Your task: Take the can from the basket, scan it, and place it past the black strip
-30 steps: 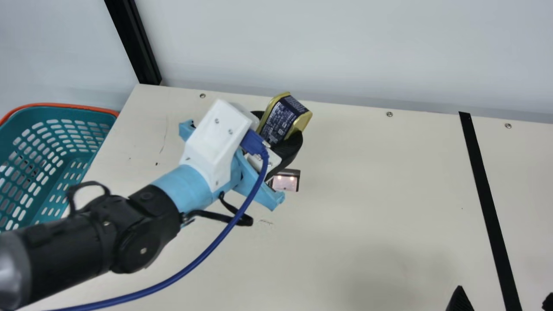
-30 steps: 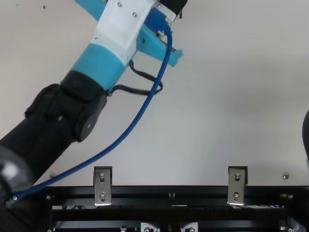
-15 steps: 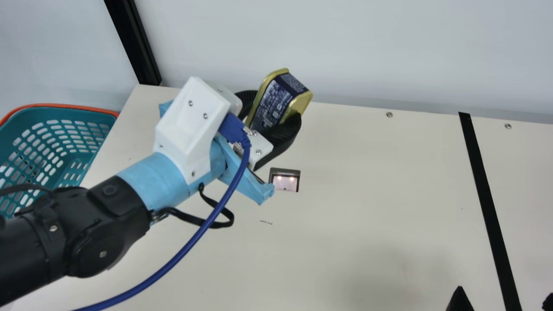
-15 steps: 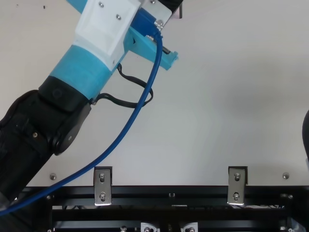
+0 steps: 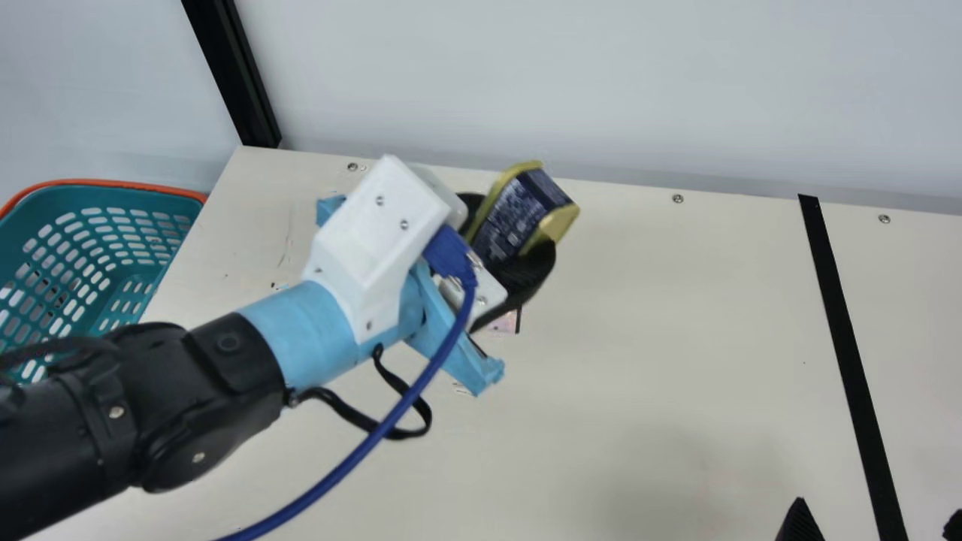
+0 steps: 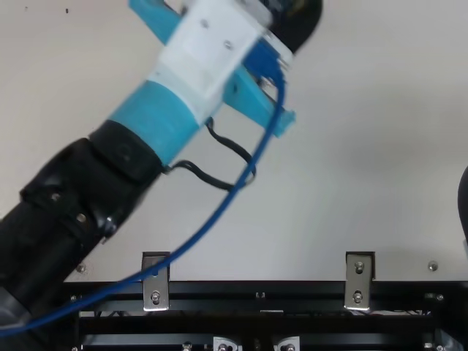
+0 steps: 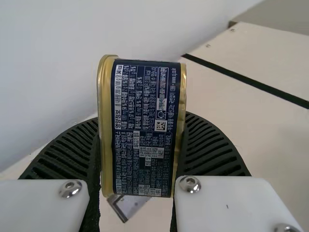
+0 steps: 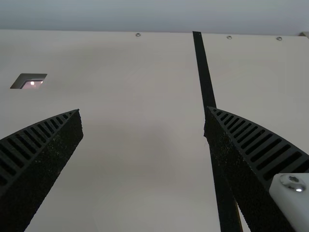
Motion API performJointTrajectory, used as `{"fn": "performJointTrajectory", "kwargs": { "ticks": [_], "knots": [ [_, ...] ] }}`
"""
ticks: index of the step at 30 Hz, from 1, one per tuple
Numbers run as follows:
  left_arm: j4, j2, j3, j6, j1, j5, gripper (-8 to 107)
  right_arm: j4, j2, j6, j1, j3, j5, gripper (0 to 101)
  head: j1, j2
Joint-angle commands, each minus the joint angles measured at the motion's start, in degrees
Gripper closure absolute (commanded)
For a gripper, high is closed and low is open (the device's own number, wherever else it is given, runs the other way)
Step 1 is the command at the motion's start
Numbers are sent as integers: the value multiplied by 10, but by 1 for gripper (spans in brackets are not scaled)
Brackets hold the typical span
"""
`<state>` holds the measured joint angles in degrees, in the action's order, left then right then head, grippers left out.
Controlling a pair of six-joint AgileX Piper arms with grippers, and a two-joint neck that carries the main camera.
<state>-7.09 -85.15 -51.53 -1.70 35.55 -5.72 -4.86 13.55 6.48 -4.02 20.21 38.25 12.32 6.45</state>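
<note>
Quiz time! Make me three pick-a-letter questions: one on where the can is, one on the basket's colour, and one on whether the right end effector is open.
1. Where is the can?
A) Inside the basket
B) Between the fingers of the left end effector
C) On the table past the black strip

2. What colour are the basket's slotted walls?
A) Blue-green
B) Pink
C) Yellow

3. How is the right end effector?
A) Shut tight
B) Holding the basket
C) Open

Answers:
1. B: the left wrist view shows a finger on each side of the can.
2. A: the main view shows blue-green walls.
3. C: the right wrist view shows its two fingers wide apart.
</note>
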Motion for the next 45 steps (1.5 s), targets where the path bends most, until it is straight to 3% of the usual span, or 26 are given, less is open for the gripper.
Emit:
{"fn": "performJointTrajectory", "kwargs": {
  "ticks": [1, 15, 18, 22, 28, 37, 45],
  "knots": [
    [0, 0, 0, 0, 0, 0, 89, 0, 0, 0, 0, 0, 0, 0, 1, -7],
    [-22, -1, -4, -10, 0, 2, 89, 0, 0, 0, 0, 0, 0, 0, 1, -7],
    [-16, -7, -16, -16, -3, 23, 89, 0, 0, 0, 0, 0, 0, 0, 1, -7],
    [-9, -18, -54, -29, -3, 93, 89, 0, 0, 0, 0, 0, 0, 0, 1, -7],
    [27, -31, -131, 3, 2, 242, 89, 0, 0, 0, 0, 0, 0, 0, 1, -7],
    [81, -51, -219, 179, -47, 458, 89, 0, 0, 0, 0, 0, 0, 0, 1, -7],
    [100, -59, -243, 344, -79, 581, 89, 0, 0, 0, 0, 0, 0, 0, 1, -7]
  ]
}}
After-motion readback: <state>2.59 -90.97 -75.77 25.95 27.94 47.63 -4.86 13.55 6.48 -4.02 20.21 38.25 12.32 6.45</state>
